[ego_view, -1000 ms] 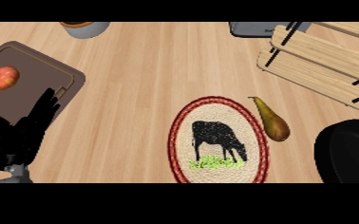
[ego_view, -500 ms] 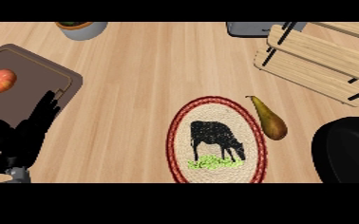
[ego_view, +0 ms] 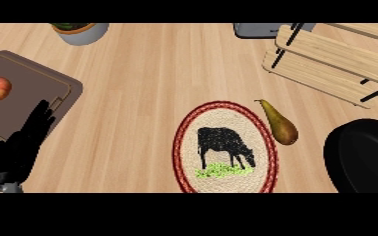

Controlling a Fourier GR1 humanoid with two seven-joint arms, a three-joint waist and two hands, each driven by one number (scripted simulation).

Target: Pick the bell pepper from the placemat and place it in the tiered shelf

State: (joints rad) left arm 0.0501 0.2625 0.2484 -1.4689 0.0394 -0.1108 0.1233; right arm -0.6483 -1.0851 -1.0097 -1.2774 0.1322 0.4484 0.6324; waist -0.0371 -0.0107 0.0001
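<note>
Currently, from my remote seat, I see the placemat [ego_view: 225,153], an oval with a red braided rim and a black cow over green grass, lying near centre on the wooden counter [ego_view: 162,80]. Task names a bell pepper; what I see instead is a brown-green pear [ego_view: 280,124], lying just beside the mat's right rim, stem pointing far-left, resting on bare counter rather than on the mat. The tiered shelf [ego_view: 328,60], pale slats on black posts, stands far right, well apart from the pear. Left hand [ego_view: 26,142] shows at the near left edge, fingers straight and relaxed, holding nothing, overlapping the near edge of a brown tray [ego_view: 37,87]. An orange-red round thing [ego_view: 4,87] sits at that tray's left edge, cut off by the view. A large black shape at near right is a rounded pan or bowl; I cannot tell which. Far left, a grey pot [ego_view: 81,31]; far right, a grey object [ego_view: 258,30] behind the shelf.
</note>
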